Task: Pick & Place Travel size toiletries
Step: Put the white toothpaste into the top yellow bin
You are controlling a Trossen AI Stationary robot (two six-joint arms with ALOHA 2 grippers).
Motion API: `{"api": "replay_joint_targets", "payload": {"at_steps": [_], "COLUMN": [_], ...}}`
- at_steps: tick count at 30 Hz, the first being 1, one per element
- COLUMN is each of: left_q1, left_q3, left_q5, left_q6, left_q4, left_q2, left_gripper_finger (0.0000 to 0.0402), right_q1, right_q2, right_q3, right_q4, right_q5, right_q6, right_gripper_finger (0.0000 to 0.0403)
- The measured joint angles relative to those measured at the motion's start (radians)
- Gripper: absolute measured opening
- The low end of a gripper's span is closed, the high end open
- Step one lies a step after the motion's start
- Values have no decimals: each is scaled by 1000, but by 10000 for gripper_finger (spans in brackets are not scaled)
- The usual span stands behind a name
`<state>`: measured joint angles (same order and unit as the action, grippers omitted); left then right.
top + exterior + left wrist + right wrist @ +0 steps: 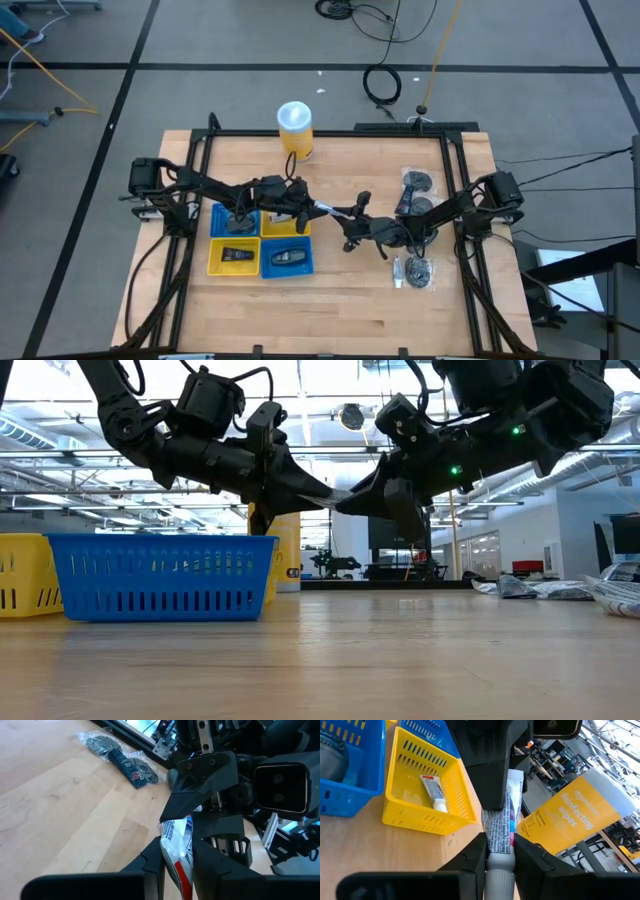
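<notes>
We see a small white printed toothpaste tube [176, 840] held level above the worktop [340, 300]; dark round wrapped toiletries [415, 205] lie scattered at the worktop's right; others sit in the trays [260, 245].

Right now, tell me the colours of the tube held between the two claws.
The tube is white with red and blue print, grey cap; right wrist view shows it best.

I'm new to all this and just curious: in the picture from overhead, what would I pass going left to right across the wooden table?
Yellow and blue trays → left tool → small tube held between both tools → right tool → wrapped toiletries at the right edge.
</notes>
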<state>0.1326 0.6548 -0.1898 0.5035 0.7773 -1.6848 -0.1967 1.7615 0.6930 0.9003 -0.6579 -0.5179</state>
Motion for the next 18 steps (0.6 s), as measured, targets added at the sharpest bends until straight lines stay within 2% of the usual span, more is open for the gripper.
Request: {"api": "replay_joint_targets", "payload": {"at_steps": [3, 6, 8, 11, 15, 18], "left_q1": [0, 0, 1, 1, 1, -9], "left_q3": [0, 0, 0, 0, 1, 1], "left_q5": [2, 4, -8, -37, -46, -44], "left_q6": [-19, -48, -77, -82, -106, -145], "left_q4": [0, -5, -13, -22, -144, -336], "left_q2": [0, 0, 0, 7, 80, 192], "left_gripper_finger": [59, 33, 13, 11, 18, 9], "right_q1": [0, 0, -9, -37, -74, -90], "right_q2": [0, -1, -3, -33, -94, -139], "right_q3": [0, 0, 0, -1, -10, -29], "right_q4": [-7, -18, -26, -65, -135, -122], "right_q5": [1, 0, -12, -83, -155, -166], "right_q6": [0, -1, -5, -21, -41, -27], "right_gripper_finger": [75, 94, 117, 161, 219, 247]}}
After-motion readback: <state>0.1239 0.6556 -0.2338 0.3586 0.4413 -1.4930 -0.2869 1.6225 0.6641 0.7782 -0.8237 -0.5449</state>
